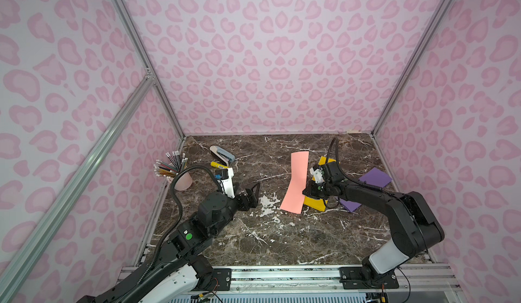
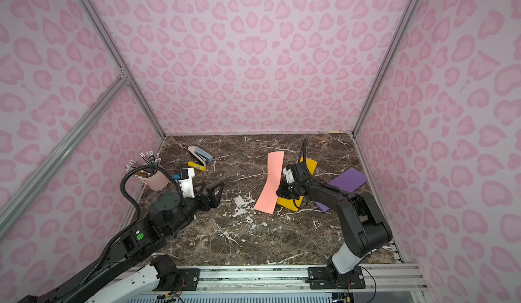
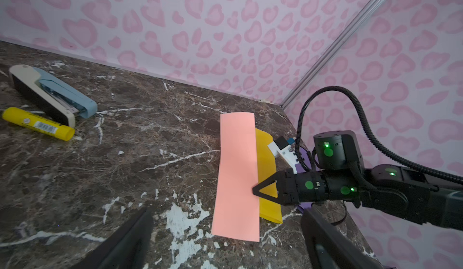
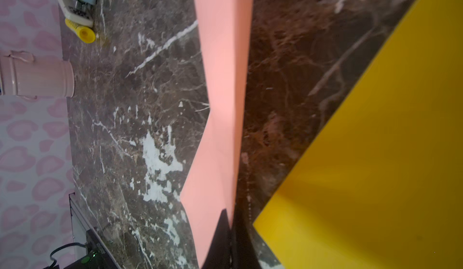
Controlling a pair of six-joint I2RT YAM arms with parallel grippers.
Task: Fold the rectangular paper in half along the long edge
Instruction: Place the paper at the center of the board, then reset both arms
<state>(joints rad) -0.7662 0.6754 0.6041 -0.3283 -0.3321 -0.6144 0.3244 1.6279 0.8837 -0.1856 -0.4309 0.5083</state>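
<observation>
Left wrist view: right tool (image 3: pixel 254 190) pressed together on the long edge of the pink paper (image 1: pixel 294 183). Both top views hide that tip under the wrist. The same view shows two dark fingers (image 3: pixel 130 240) of the left tool (image 1: pixel 249 189) spread wide, holding nothing.

Right wrist view, close: black tips pinch the paper's edge. The strip kinks at mid-length, and the yellow sheet (image 4: pixel 375 155) fills one side.

Pink paper is a long narrow strip on the right half of the counter (image 1: pixel 253 236). Its near end lies beside the yellow sheet, well apart from the left tool. Purple sheet (image 1: pixel 376 179) lies beyond, partly under the right arm.

Counter is dark brown marble with white veins. Walls (image 1: pixel 267 47) are pink leopard print between aluminium posts (image 1: pixel 406 70).

Far left: stapler (image 3: pixel 52 92), yellow glue stick (image 3: pixel 37 123), pink cup (image 1: pixel 183 180) of pencils (image 1: pixel 169 164).

The glue stick carries a barcode label, its text too small to read.
</observation>
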